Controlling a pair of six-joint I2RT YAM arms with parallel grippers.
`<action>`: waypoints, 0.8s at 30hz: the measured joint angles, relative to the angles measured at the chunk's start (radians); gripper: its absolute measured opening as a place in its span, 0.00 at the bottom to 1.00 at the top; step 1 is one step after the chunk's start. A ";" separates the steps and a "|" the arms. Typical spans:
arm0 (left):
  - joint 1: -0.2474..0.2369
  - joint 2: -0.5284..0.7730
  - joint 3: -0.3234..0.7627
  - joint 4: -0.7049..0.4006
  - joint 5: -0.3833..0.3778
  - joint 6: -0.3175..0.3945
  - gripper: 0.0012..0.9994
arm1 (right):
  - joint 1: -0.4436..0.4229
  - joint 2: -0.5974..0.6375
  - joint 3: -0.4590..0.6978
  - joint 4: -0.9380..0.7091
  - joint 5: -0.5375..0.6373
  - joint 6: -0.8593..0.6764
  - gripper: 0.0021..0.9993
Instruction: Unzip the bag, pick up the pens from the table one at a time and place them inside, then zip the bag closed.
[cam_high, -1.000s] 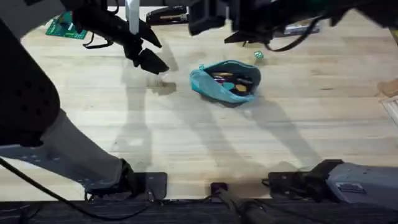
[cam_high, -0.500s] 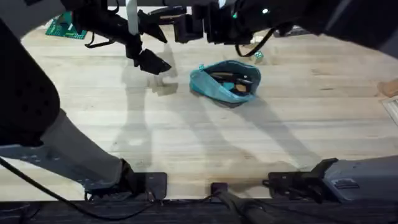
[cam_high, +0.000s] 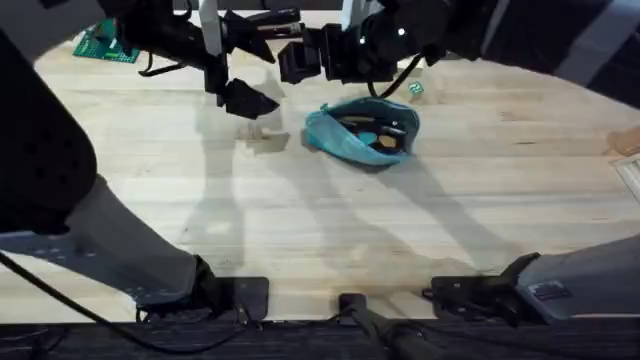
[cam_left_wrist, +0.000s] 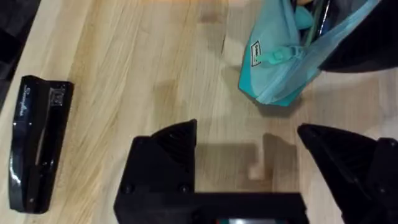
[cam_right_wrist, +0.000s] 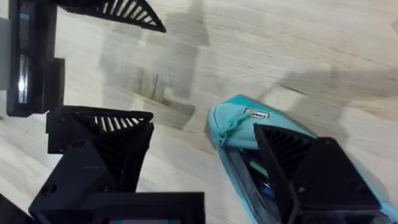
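Your right gripper (cam_high: 290, 60) has come lower and a little nearer to hang at the bag's left end, while the bag itself has stayed put. You see the bag lying unzipped near the middle of the table (cam_high: 330, 230), its mouth gaping, with dark slim pens (cam_high: 385, 127) and some orange and teal bits inside. No pen lies loose on the planks around it, so your loading looks done and the zipping is left. The pouch is soft teal fabric, slumped and oblong, with a teal zipper pull (cam_left_wrist: 273, 57) at its left end. Your right gripper's fingers stand apart and empty over that end. Your left gripper (cam_high: 240, 90), left of the bag, is spread wide and empty too. Beyond the bag sits a glossy black stapler (cam_left_wrist: 36, 140).
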 joint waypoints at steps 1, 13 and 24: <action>0.000 0.005 0.000 0.000 0.001 0.003 0.99 | 0.000 0.003 0.000 0.000 0.000 0.000 1.00; 0.000 0.118 0.001 -0.004 0.034 0.010 0.99 | 0.000 0.065 0.000 0.000 0.000 0.000 1.00; 0.000 0.118 0.001 -0.003 0.047 0.011 0.99 | 0.000 0.128 0.000 0.000 0.000 0.000 1.00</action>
